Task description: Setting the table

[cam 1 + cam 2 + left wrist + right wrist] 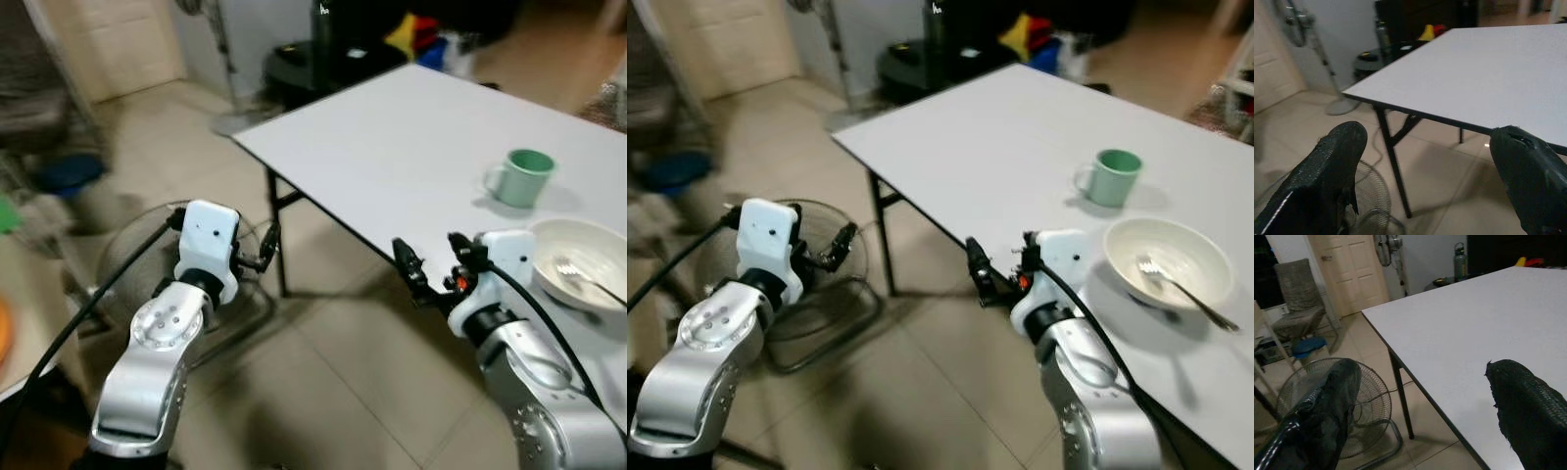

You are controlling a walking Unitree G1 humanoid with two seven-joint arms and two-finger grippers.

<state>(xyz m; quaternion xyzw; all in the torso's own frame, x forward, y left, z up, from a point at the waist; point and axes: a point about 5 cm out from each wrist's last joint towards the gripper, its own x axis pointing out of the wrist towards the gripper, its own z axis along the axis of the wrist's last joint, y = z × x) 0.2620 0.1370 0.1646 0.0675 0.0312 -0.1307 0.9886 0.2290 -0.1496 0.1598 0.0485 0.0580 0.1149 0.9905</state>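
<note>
A white table (411, 137) fills the right half of the eye views. On it stand a green mug (524, 176) and, nearer me, a white bowl (552, 237) with a metal fork (585, 280) lying inside. My right gripper (431, 259) is open at the table's near edge, left of the bowl, holding nothing. In the right wrist view its fingers (1322, 416) spread wide over the table edge. My left gripper (263, 253) is open and empty, held over the floor left of the table, level with its leg (1393, 166).
A round floor fan (147, 255) sits on the tiled floor under my left arm. A standing fan (220, 59) and dark furniture (333, 49) are behind the table's far corner. A chair (1298, 298) and a door (1352, 269) are at the far left.
</note>
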